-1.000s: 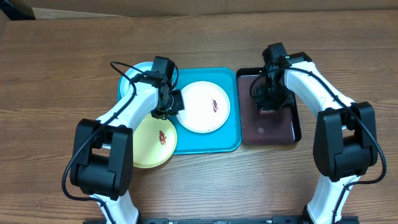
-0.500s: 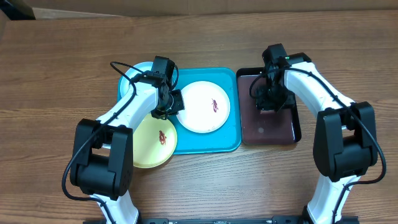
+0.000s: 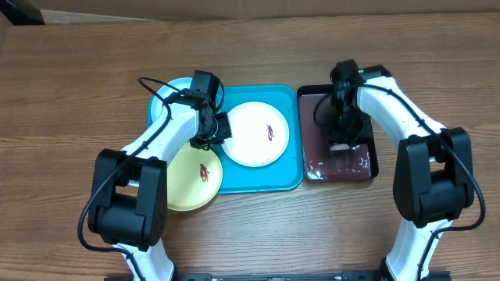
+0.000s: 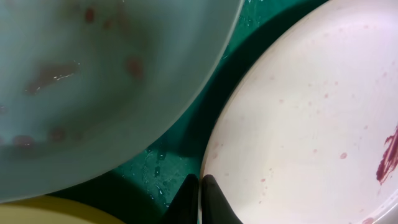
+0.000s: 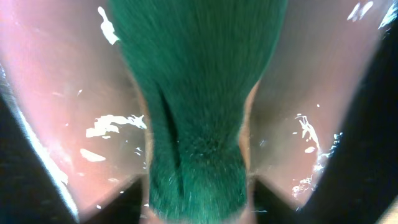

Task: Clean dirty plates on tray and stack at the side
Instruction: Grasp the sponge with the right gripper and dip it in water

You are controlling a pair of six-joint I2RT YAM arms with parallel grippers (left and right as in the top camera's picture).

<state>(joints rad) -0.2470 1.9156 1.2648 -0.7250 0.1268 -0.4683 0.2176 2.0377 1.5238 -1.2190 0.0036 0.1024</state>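
Observation:
The turquoise tray (image 3: 269,178) carries a white plate (image 3: 262,134) with a reddish smear. A light blue plate (image 3: 164,105) lies at the tray's back left, mostly under my left arm. A yellow-green plate (image 3: 195,178) overlaps the tray's front left corner. My left gripper (image 3: 209,139) is shut on the white plate's left rim. In the left wrist view the gripper (image 4: 200,190) has one finger over the tray (image 4: 168,155) and one over the white plate (image 4: 298,118), beside the light blue plate (image 4: 93,81). My right gripper (image 3: 342,131) is open around a green sponge (image 5: 199,93).
A narrow black tray (image 3: 374,160) of reddish-brown liquid stands right of the turquoise one. The sponge is down in that liquid, which shows white ripples at the front. Brown wooden table (image 3: 78,94) lies all around, and both arms reach in from the front edge.
The right gripper has shifted slightly toward the front of the black tray, and the liquid there now shows white ripples. The left arm has not moved.

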